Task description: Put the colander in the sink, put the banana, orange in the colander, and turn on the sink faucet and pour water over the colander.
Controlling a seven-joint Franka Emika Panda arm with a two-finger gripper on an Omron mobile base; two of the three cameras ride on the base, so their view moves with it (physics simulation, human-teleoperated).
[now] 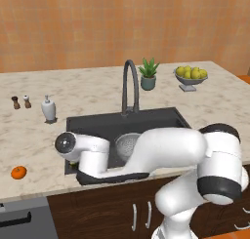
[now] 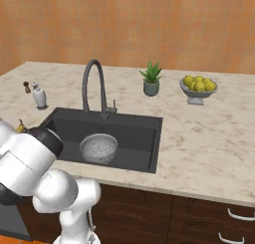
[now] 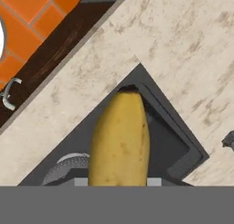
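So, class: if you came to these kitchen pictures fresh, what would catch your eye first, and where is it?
The big white robot arm bent low across the front of the black sink. In the hand view a yellow banana looms up close, held over a sink corner. A silvery colander sits in the basin, and a lone orange rests on the counter's left.

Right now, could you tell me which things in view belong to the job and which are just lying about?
Job: colander, sink, sink faucet, banana, orange.
Lying about: soap dispenser, potted plant, bowl of yellow-green fruit, shakers.
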